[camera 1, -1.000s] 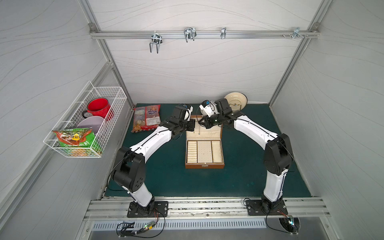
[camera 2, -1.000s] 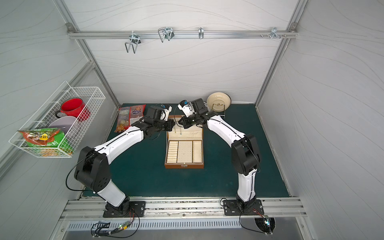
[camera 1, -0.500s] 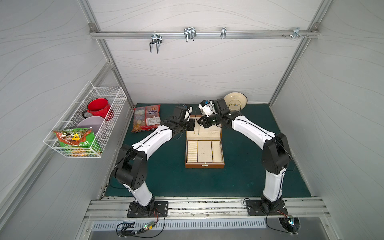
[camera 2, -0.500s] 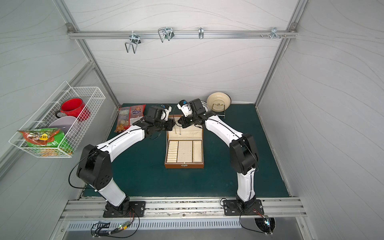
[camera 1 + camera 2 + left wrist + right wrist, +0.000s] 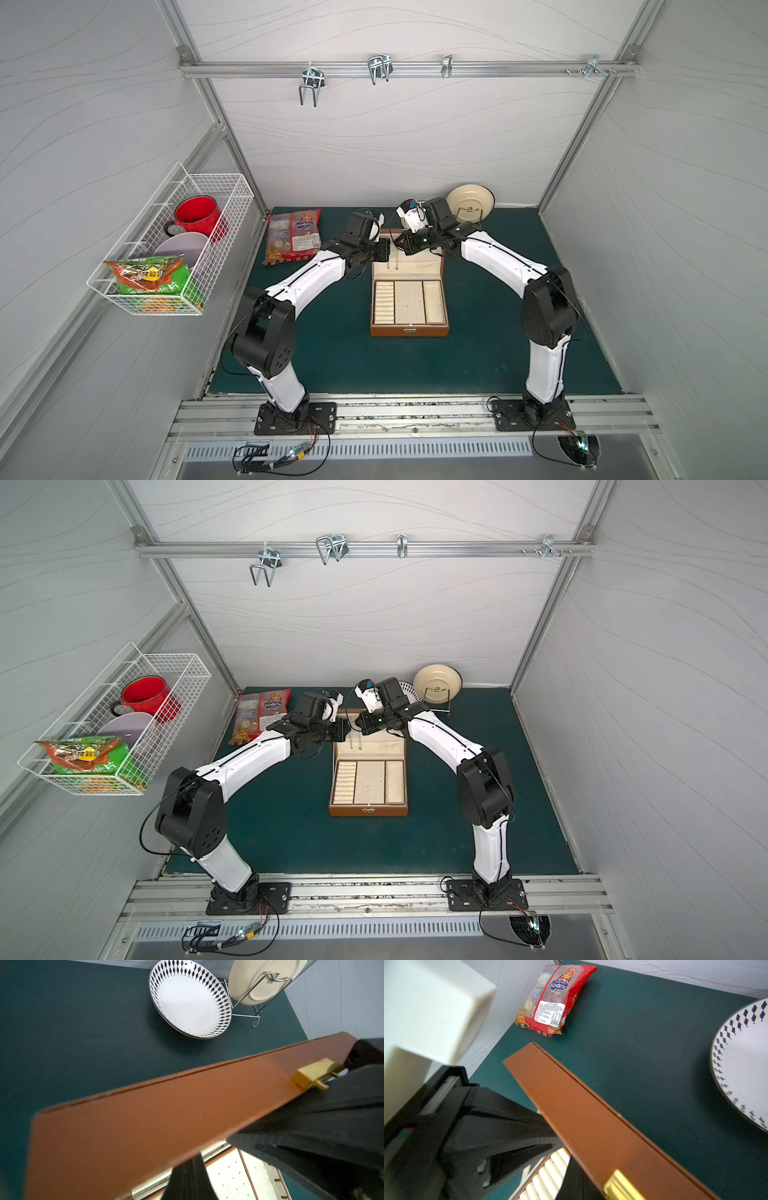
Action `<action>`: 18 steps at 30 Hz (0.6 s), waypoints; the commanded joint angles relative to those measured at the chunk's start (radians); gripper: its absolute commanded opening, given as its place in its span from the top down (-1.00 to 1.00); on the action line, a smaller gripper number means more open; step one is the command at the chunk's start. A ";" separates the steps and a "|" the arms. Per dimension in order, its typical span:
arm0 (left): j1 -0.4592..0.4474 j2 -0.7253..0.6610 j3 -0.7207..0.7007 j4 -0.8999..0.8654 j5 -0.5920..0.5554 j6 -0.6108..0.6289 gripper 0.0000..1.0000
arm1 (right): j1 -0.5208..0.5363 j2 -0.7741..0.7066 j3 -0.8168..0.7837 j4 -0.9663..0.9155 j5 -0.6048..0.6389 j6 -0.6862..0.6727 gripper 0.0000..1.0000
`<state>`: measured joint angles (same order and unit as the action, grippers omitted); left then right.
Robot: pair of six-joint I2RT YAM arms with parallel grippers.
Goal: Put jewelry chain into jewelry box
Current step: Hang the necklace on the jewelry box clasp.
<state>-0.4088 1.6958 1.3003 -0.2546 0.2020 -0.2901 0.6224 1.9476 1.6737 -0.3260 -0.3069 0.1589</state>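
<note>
The brown jewelry box [image 5: 409, 330] [image 5: 368, 810] lies open on the green mat with its cream-lined lid [image 5: 166, 1105] [image 5: 591, 1115] upright. In both top views the jewelry chain [image 5: 397, 259] [image 5: 358, 742] shows as thin silvery strands hanging against the lid's lining. My left gripper [image 5: 384, 251] [image 5: 187, 1176] and right gripper [image 5: 405, 245] [image 5: 577, 1178] meet at the lid's top edge, just above the chain. Both are shut, fingers reaching down inside the lid. The lid hides their tips, so any hold on the chain is not visible. The gold clasp [image 5: 311, 1076] sits beside the right gripper.
A red snack packet [image 5: 293, 237] lies left of the box at the back. Behind the lid is a diamond-patterned plate [image 5: 191, 999], and a cream plate [image 5: 469, 203] stands on a wire stand. A wire basket [image 5: 166, 249] with a red mug hangs on the left wall.
The right arm has edged slightly left along the lid's top edge. The left arm has hardly moved. Both grippers stay shut.
</note>
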 commanded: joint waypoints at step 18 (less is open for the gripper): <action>0.011 0.039 0.089 -0.026 0.008 -0.075 1.00 | -0.002 -0.089 -0.123 0.176 0.105 0.166 1.00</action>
<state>-0.4065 1.7149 1.3449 -0.2729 0.2115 -0.3519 0.6289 1.9038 1.5620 -0.1726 -0.2436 0.2966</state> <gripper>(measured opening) 0.041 0.054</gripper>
